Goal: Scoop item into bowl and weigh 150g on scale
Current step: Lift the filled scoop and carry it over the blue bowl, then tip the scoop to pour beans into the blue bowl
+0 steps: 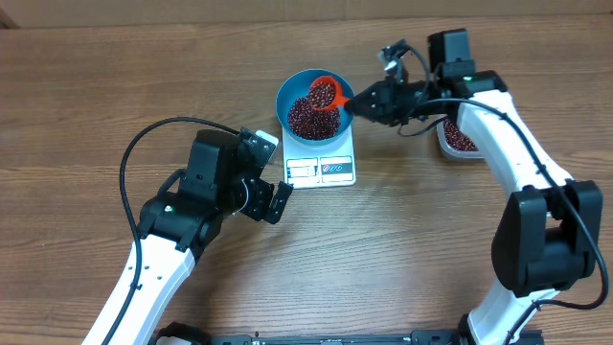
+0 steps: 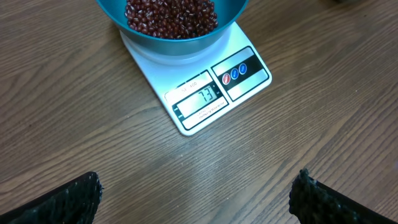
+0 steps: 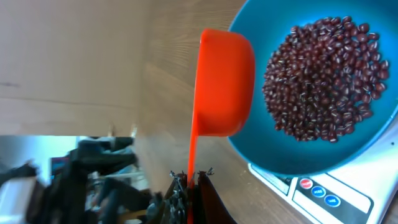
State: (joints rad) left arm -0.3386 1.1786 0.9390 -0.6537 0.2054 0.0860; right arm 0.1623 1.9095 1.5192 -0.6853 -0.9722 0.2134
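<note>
Right gripper [image 1: 356, 102] pinches the handle of an orange plastic scoop [image 1: 326, 93] above the deep blue bowl [image 1: 295, 80] of red-brown beans [image 1: 311, 117] on the flat white scale [image 1: 321, 170]. Left gripper [image 1: 268, 201] gapes wide, empty.

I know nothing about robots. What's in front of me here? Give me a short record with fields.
bowl: blue, on the scale, partly filled with beans
display: appears to read 73
right end effector: shut on the orange scoop handle; scoop over the bowl
left end effector: open, empty, near the scale
tub: more beans, partly hidden by the right arm
</note>
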